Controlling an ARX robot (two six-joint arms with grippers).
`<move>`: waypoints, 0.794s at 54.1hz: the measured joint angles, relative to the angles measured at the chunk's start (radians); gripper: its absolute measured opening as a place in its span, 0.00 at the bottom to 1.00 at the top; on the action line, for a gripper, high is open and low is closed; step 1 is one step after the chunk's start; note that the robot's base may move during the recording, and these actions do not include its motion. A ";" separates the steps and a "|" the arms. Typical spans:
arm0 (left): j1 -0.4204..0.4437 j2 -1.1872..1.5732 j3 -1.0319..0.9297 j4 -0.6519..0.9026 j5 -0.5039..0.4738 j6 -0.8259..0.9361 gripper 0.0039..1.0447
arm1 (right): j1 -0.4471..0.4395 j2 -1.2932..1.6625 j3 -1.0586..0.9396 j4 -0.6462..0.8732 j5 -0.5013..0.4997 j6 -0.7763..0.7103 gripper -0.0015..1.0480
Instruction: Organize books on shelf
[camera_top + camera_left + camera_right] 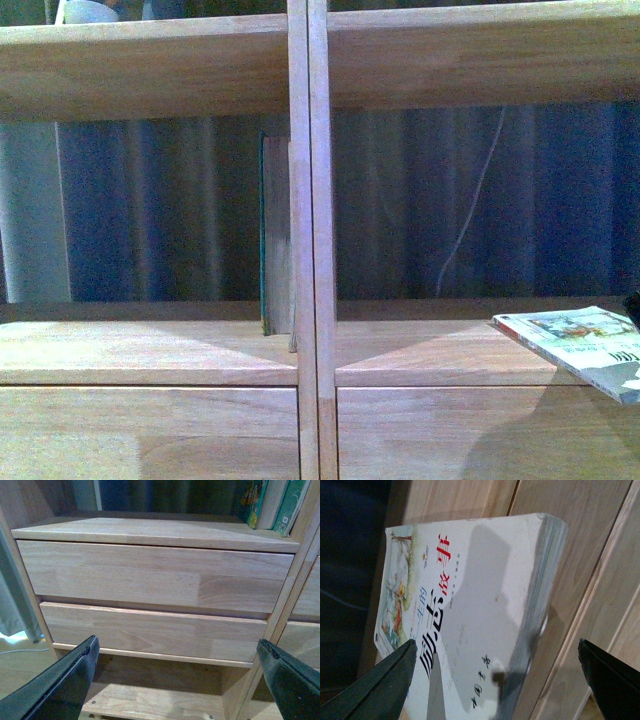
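Note:
The light-wood shelf (308,200) fills the front view. A teal book (266,235) stands upright against the centre divider in the left compartment; it also shows in the left wrist view (292,505). The pale paperback (580,345) lies flat on the right compartment's board and overhangs the front edge. In the right wrist view it (470,610) lies cover-up with red and black characters. My right gripper (495,680) is open around its near end, fingers (375,685) apart from it. My left gripper (175,680) is open and empty before the lower drawer front.
Two plain drawer fronts (150,575) sit under the left compartment, with an open gap and a bottom board (150,700) below. A blue-grey curtain (150,210) and a white cable (470,210) hang behind the shelf. An upper shelf board (150,60) spans above.

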 joint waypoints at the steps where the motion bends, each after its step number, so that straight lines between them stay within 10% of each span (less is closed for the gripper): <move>1: 0.000 0.000 0.000 0.000 0.000 0.000 0.93 | -0.003 0.006 0.007 -0.002 -0.003 0.006 0.93; 24: 0.000 0.000 0.000 0.000 0.000 0.000 0.93 | -0.027 0.105 0.122 -0.047 -0.048 0.086 0.92; 43: 0.000 0.000 0.000 0.000 0.000 0.000 0.93 | -0.027 0.111 0.156 -0.060 -0.047 0.099 0.47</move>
